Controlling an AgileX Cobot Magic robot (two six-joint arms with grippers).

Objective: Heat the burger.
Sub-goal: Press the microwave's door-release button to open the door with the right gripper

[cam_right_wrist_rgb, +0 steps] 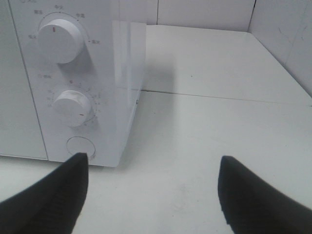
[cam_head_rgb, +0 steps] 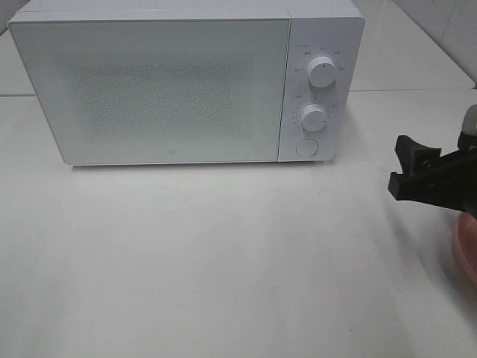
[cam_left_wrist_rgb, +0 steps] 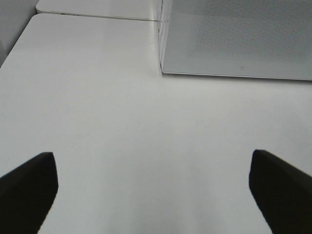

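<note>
Left end effector (cam_left_wrist_rgb: 152, 156) and right end effector (cam_right_wrist_rgb: 152, 161) released, empty, near closed microwave (cam_head_rgb: 149, 82).

The right gripper (cam_head_rgb: 403, 165) is showing up matte black, its two jaws tapering to blunt, angular tips, with a pale grey rounded housing (cam_head_rgb: 469, 123) sitting behind them. Close up, those jaws are looking smooth. The left gripper (cam_left_wrist_rgb: 153, 195) is showing plain black, wedge-shaped jaws.

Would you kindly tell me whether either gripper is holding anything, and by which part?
Nothing is held: the left gripper and the right gripper are both open, with only the table between their jaws.
</note>
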